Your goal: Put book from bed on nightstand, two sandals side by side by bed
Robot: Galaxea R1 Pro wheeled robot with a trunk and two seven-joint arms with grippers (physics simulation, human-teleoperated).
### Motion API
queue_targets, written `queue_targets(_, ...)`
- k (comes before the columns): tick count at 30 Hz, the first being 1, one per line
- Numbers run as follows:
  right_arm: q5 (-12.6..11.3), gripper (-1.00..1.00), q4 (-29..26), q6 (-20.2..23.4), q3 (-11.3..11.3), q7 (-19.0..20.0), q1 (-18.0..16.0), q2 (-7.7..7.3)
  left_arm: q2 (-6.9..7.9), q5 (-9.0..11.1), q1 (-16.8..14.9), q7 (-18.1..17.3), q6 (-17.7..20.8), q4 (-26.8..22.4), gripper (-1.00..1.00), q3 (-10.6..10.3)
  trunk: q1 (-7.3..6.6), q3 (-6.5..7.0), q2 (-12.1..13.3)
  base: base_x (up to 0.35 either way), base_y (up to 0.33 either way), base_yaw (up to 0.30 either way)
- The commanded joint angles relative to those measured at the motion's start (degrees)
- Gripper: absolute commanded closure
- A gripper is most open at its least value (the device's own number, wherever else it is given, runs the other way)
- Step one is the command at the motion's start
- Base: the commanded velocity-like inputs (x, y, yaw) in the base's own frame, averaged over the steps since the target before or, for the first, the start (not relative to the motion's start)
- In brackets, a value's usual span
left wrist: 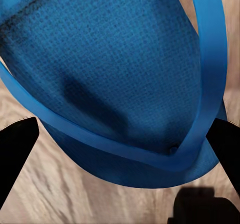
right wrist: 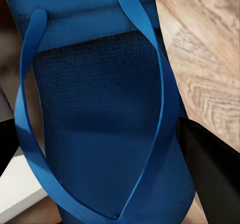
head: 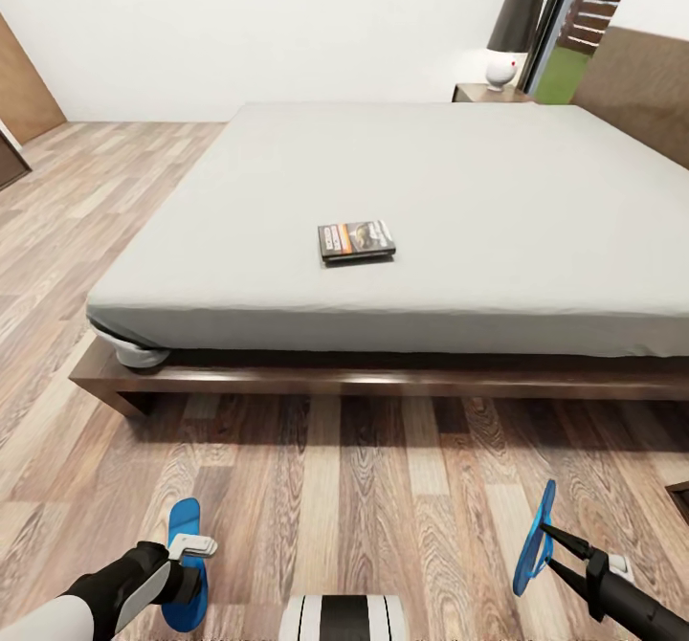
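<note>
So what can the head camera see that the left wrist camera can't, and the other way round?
Head view alone: the bed with the book lying on its grey mattress, a nightstand carrying a lamp, and the right gripper at the other sandal.

Left wrist view alone: the woven texture of the left sandal's footbed and its thong strap up close.

Both: that left sandal at the left gripper, over the wood-plank floor.

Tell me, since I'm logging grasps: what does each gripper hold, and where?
Each holds one sandal: the left gripper one sandal, the right gripper the other, both apparently across the toe end.
</note>
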Motion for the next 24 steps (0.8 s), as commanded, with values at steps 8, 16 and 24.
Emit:
queue_targets(8, 0.19, 1.0, 0.01, 0.47, -0.27, 0.48, -0.02, 0.05, 0.03, 0.34, -0.03, 0.25, 0.14, -0.14, 1.0, -0.34, 0.17, -1.6, -0.11, 0.0, 0.0, 0.0)
queue_targets(16, 0.19, 1.0, 0.01, 0.47, -0.3, 0.47, -0.02, 0.05, 0.02, 0.24, -0.03, 0.38, -0.04, -0.14, 1.0, -0.35, 0.17, -1.6, -0.11, 0.039, 0.011, 0.0)
queue_targets(24, 0.19, 1.0, 0.01, 0.47, -0.31, 0.45, -0.02, 0.03, 0.02, 0.23, -0.03, 0.42, -0.68, -0.14, 1.0, -0.35, 0.17, -1.6, -0.11, 0.169, 0.079, 0.0)
